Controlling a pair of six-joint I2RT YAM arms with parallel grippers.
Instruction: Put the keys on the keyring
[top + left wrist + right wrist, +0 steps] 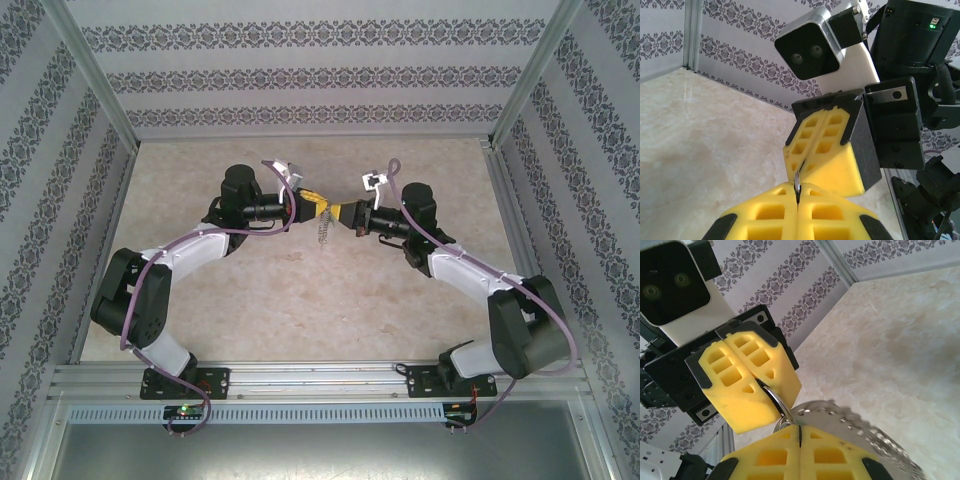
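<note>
The table [300, 310] lies well below the left gripper [315, 205], which is raised in mid-air. The right gripper [345, 214] meets it tip to tip. The left gripper is clamped tight on one end of the keyring [855, 426], whose studded side dangles just beneath it. The right gripper's fingers are pressed together against it, and what they pinch is a thin metal edge. The threading looks to be in hand. Whether the keys are on the loop yet, I cannot tell.
</note>
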